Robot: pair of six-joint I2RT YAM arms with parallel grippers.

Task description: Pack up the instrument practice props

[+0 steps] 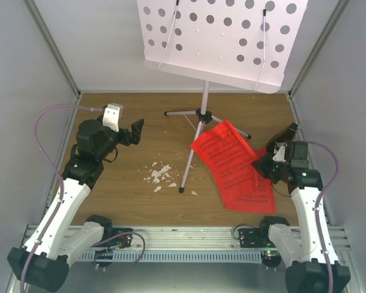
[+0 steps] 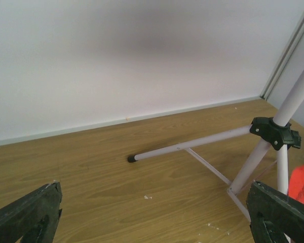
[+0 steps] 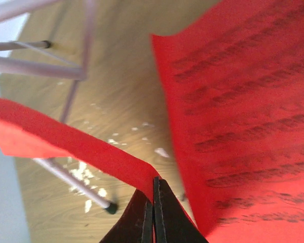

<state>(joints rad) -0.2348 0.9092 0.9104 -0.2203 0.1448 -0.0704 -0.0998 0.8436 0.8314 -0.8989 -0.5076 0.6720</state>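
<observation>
Right hand (image 3: 153,190) on blurred red sheet (image 3: 91,149)

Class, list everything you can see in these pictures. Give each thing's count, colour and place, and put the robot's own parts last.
music stand: one, white, back middle of the table, tripod legs spread
music sheets: at least two, bright red, right of the stand's legs; one is raised by its edge
crumbs: a scatter, white, on the table left of the stand's near leg
table: one, brown wood, under everything
walls: three, white, at the back and both sides
left tool: one, black, open and holding nothing, over the table's left side
right tool: one, black, shut on the edge of a red sheet, at the right
</observation>
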